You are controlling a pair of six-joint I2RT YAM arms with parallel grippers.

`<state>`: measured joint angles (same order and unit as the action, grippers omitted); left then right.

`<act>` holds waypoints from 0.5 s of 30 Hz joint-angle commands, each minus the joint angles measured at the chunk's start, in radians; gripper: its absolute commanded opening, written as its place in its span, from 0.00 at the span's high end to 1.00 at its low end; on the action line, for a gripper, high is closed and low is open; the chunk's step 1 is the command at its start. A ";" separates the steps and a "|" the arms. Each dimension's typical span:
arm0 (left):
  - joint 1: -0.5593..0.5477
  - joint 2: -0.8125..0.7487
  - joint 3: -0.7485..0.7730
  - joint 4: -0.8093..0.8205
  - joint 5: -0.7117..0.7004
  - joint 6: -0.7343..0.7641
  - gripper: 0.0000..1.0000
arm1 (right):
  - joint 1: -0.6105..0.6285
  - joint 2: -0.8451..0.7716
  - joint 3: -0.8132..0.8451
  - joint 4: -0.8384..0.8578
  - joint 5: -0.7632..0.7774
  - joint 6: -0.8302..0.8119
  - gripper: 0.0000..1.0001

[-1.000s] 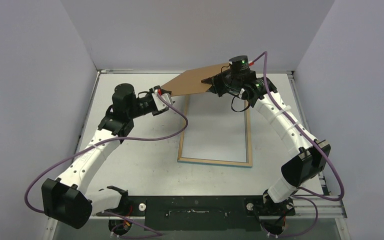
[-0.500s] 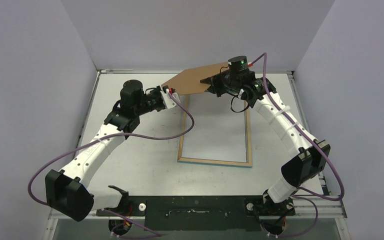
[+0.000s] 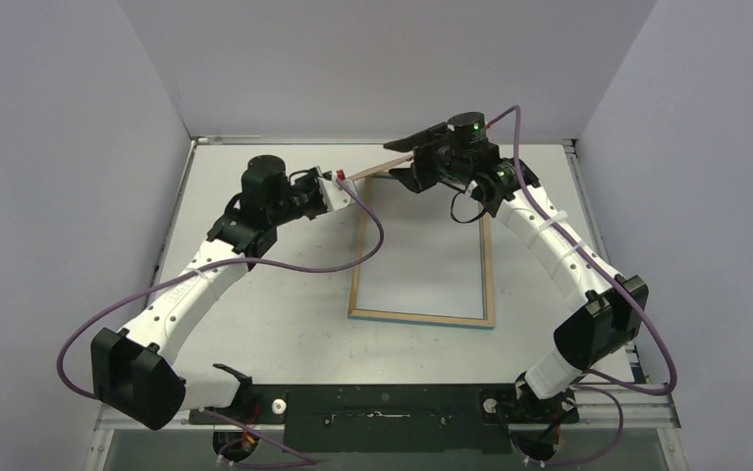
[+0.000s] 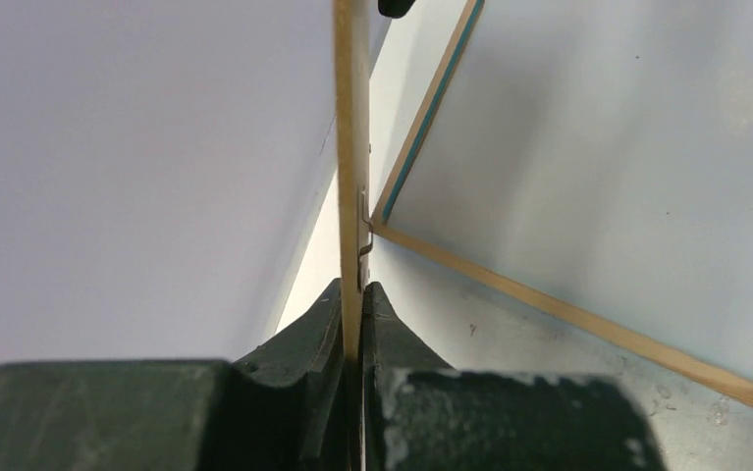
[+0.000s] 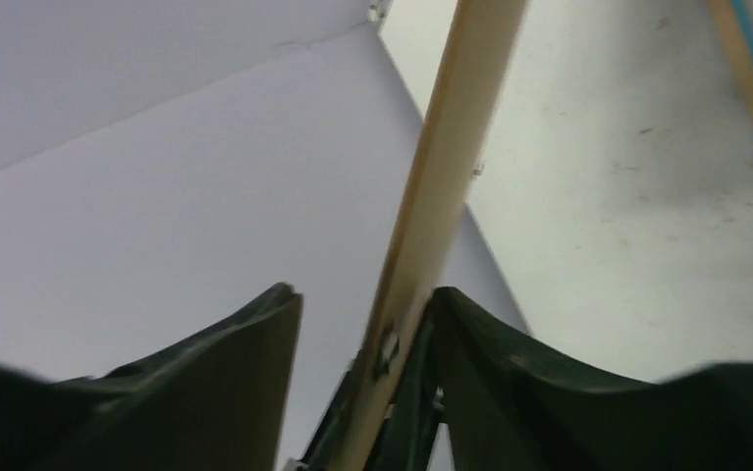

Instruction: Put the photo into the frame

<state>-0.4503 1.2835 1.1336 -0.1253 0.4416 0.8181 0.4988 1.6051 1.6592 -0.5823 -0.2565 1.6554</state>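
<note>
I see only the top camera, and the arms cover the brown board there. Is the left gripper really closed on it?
Observer: Yes. In the left wrist view, the left gripper is shut on the thin edge of the board.
Operator: And does the right gripper hold it too?
Observer: No. In the right wrist view, the right gripper has its jaws apart, and the board touches only one side.

table [image 3: 254,294]: frame [image 3: 421,317] flat at centre, long sides running near to far | board [image 3: 377,171]: raised above frame's far-left corner, spanning left to right | left gripper [image 3: 338,182]: on board's left end | right gripper [image 3: 406,167]: around board's right end, behind frame's far edge
</note>
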 commanded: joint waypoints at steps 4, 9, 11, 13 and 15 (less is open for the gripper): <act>-0.005 0.018 0.114 0.031 -0.099 -0.138 1.00 | 0.003 -0.135 -0.095 0.426 -0.069 0.049 0.27; -0.002 0.028 0.153 0.059 -0.167 -0.198 1.00 | -0.014 -0.132 -0.108 0.628 -0.116 0.028 0.19; 0.008 0.031 0.171 0.061 -0.183 -0.228 1.00 | -0.023 -0.137 -0.110 0.670 -0.137 0.001 0.17; 0.020 0.031 0.182 0.065 -0.198 -0.269 1.00 | -0.033 -0.148 -0.126 0.725 -0.152 -0.024 0.17; 0.036 0.025 0.186 0.079 -0.221 -0.322 1.00 | -0.043 -0.166 -0.136 0.770 -0.166 -0.073 0.17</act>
<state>-0.4412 1.3231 1.2469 -0.1478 0.2821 0.6029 0.4778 1.5074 1.5425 -0.0296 -0.3706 1.6623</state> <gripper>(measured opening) 0.028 0.832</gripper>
